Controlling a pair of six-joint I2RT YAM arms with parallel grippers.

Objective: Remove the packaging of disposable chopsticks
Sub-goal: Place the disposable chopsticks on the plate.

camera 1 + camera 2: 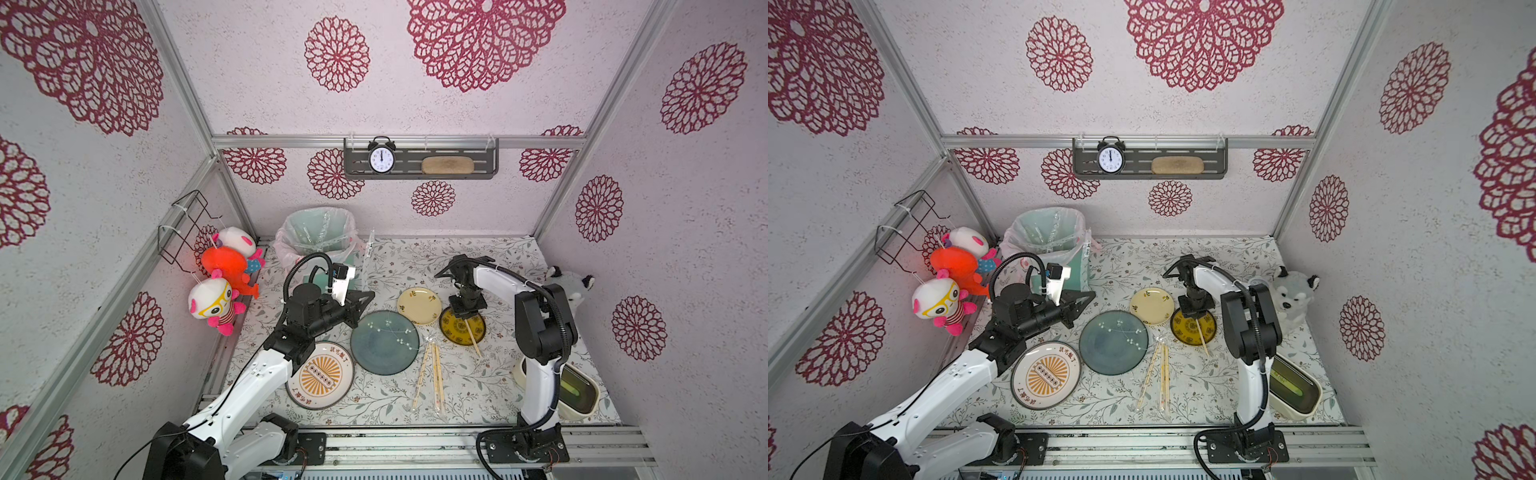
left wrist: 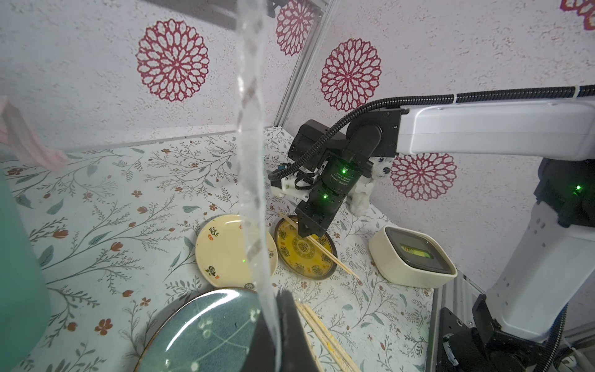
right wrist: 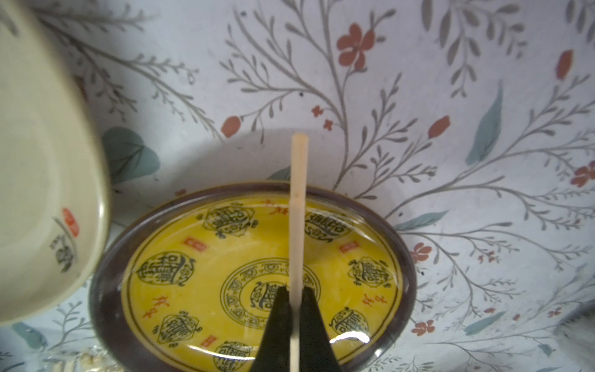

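Nearest in both top views, the left arm point(image 1: 257, 374) reaches in from the front-left corner of the table point(image 1: 478, 257). Its left hand point(image 1: 368, 296) is pressed together on the bottom end of the packaging point(image 1: 369, 257), a clear crinkly sleeve. The sleeve stands nearly upright in front of the lined mint bin point(image 1: 309, 226) at the back-left corner. Its small white patch carries dark print too small to read. A white plate point(image 1: 303, 395) near the front edge shows an orange sunburst, and the Chinese characters round its rim are too small to make out. Wrapped chopsticks point(image 1: 430, 374) lie side by side toward the front edge, just right of the blue-green plate point(image 1: 384, 353). The right hand point(image 1: 466, 316) points down over the yellow plate point(image 1: 451, 334), pinching the disposable chopsticks point(image 1: 473, 340). They are bare and pale tan, and slant out past the plate's rim.

In the left wrist view, the sleeve point(image 2: 252, 161) rises from between the left hand's fingers point(image 2: 294, 328). It is see-through, with blurred grey print blocks. The right arm's wrist bears a label I cannot read.

In the right wrist view, the black fingers point(image 3: 278, 325) clamp the sticks point(image 3: 297, 209) above the yellow plate point(image 3: 161, 225). The plate has a dark rim, black seal-script medallions and small red characters. A cream plate point(image 3: 38, 193) with a red stamp mark sits just beside it.
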